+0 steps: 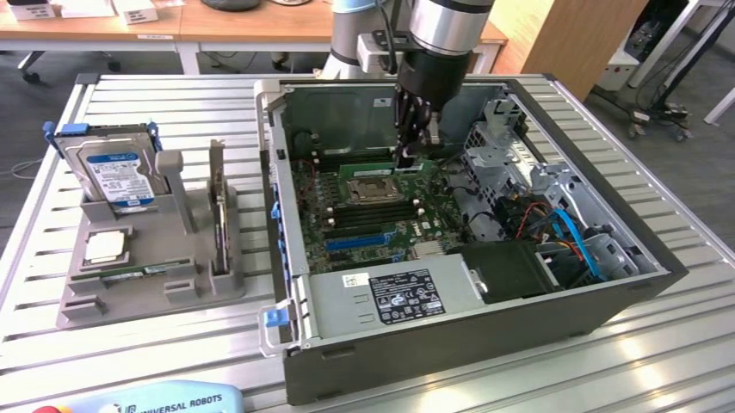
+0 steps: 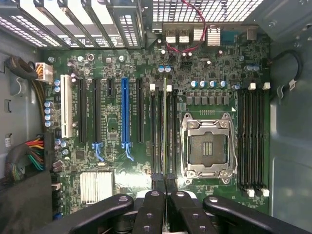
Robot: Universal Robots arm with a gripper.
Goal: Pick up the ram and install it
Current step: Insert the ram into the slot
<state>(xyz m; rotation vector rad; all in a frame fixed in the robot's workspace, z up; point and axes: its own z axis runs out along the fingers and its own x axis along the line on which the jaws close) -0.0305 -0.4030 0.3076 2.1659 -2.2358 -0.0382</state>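
**A:** Exterior view first. Which step is this?
**B:** Installing, I judge. The end effector [image 1: 410, 157] stands inside the case [image 1: 483, 344], upper middle of the frame, with its tips just above the board [image 1: 316, 194]. The fingers hide only part of what it pinches.

**A:** And the wrist view?
**B:** The fingers [image 2: 148, 209] are pressed together on a thin green strip seen edge-on, which I take for the ram [image 2: 165, 131]. It runs along the slots [image 2: 157, 131] beside the empty socket [image 2: 207, 146].

**A:** What does seating it call for?
**B:** The edge held true over one slot, the latches open, and a straight push.

**A:** What is unclear?
**B:** Whether it hangs above a slot or already touches one, which slot it is, and how the latches stand. The fingers mask the grip point itself.
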